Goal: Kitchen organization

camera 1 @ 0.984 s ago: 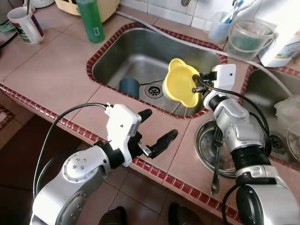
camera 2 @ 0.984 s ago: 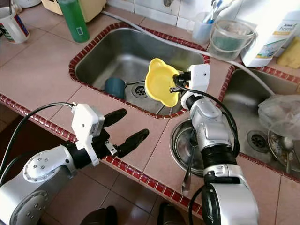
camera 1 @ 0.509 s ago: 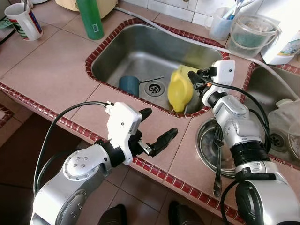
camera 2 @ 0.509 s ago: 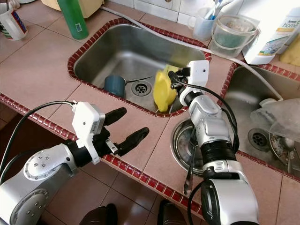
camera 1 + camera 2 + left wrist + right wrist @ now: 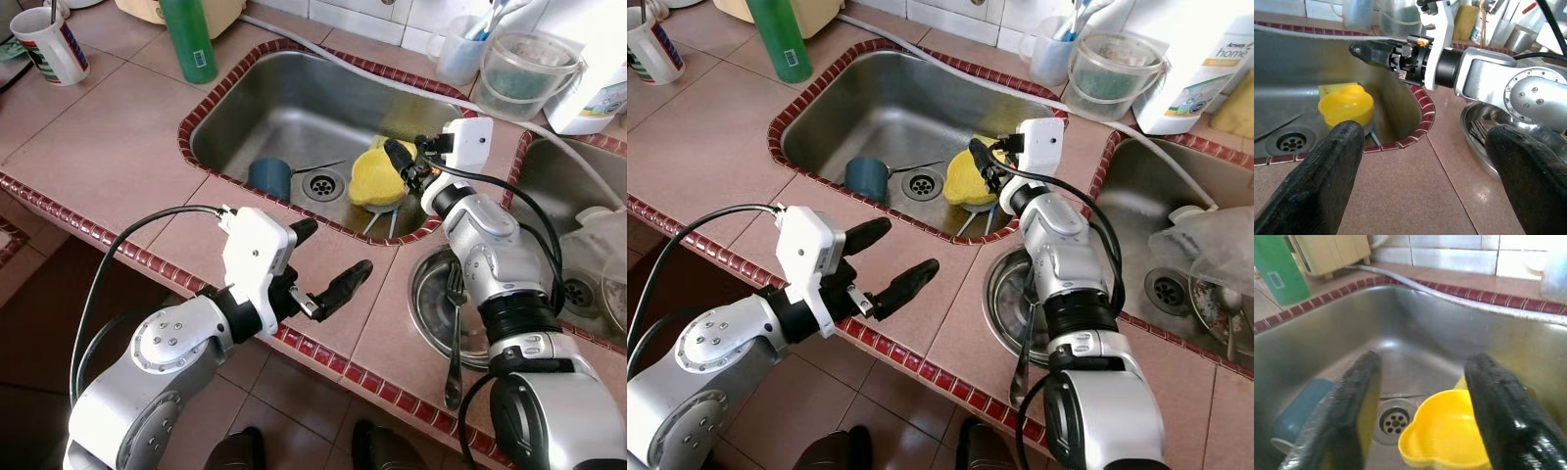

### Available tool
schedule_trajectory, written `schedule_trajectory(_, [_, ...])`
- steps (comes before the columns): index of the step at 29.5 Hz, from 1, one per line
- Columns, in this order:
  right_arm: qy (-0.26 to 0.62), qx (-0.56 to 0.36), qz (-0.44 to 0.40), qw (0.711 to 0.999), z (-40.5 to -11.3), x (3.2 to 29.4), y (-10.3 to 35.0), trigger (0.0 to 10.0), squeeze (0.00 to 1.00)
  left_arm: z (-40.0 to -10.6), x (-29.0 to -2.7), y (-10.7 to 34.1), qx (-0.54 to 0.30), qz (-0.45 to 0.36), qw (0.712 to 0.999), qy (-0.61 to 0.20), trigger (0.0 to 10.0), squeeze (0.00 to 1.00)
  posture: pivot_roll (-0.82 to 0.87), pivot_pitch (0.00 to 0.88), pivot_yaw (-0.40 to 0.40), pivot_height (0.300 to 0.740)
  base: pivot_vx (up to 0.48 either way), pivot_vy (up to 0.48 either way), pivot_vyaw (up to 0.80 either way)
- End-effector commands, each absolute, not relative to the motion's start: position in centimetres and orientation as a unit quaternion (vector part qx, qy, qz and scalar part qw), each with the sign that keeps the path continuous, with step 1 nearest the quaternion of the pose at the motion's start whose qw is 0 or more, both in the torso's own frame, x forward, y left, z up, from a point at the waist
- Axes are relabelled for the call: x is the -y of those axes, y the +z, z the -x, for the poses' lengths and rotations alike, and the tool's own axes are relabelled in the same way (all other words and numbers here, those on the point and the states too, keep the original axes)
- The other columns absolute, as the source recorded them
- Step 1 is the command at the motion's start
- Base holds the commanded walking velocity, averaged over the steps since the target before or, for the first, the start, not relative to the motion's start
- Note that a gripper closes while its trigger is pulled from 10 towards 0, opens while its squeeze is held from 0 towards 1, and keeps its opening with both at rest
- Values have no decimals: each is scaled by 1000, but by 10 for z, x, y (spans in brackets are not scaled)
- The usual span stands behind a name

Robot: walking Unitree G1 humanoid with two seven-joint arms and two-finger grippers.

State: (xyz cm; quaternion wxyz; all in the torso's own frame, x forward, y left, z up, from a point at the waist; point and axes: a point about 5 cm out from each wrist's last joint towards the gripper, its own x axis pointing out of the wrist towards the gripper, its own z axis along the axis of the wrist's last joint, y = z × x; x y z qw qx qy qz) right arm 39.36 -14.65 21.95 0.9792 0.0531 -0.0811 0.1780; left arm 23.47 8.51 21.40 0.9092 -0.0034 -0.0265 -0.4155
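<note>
- While the right gripper (image 5: 395,155) hangs over the sink's (image 5: 240,93) right end, fingers spread and holding nothing, the yellow bowl (image 5: 377,178) lies in the basin just below it, near the front-right corner, on top of some cutlery (image 5: 380,221).
- Left gripper (image 5: 326,264) sits released above the worktop (image 5: 108,147) strip between the sink's front rim and the worktop's front edge; that strip is bare tile.
- Room in the basin: drain (image 5: 321,183) mid-floor, a blue cup (image 5: 268,179) on its side against the front wall, back half open.
- Right wrist view: bowl (image 5: 1447,438) sits between the two fingers (image 5: 1498,416), hollow facing the camera, not touching either; drain (image 5: 1395,420) just beside it, blue cup (image 5: 1295,413) further along.
- Left wrist view: bowl (image 5: 1345,104) from the side, resting by the sink's right wall, with the right gripper's fingers (image 5: 1374,51) above it and clear of it.
- Around: steel plate (image 5: 431,304) with a fork (image 5: 454,338) on the worktop right of the sink, under the right arm; green bottle (image 5: 188,39) and mug (image 5: 51,46) at the back-left; tub (image 5: 524,73) and cup of toothbrushes (image 5: 460,54) behind the sink's right corner; hose (image 5: 343,67) along the back rim.
- Second sink (image 5: 558,186) at the far right holds a plastic bag (image 5: 602,235).
</note>
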Motion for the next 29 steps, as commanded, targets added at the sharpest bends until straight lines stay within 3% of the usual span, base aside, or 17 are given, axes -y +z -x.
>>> schedule_trajectory(1, [181, 99, -57, 977, -393, 147, 225, 10000, 1000, -238, -88, 213, 31, 3, 916, -400, 10000, 0, 45, 225, -14, 740, 0, 0, 0])
schedule_trajectory(14, [174, 175, -20, 969, -382, 144, 237, 10000, 1000, -259, -100, 208, 54, 9, 940, -336, 10000, 0, 35, 142, -33, 740, 0, 0, 0])
schedule_trajectory(20, [171, 215, -1, 962, -368, 137, 236, 10000, 1000, -277, -117, 207, 84, 5, 966, -245, 10000, 0, 27, 95, -42, 740, 0, 0, 0])
schedule_trajectory(29, [156, 229, 23, 961, -350, 131, 219, 10000, 1000, -290, -148, 198, 83, 26, 982, -168, 10000, 0, 21, 46, -42, 740, 0, 0, 0])
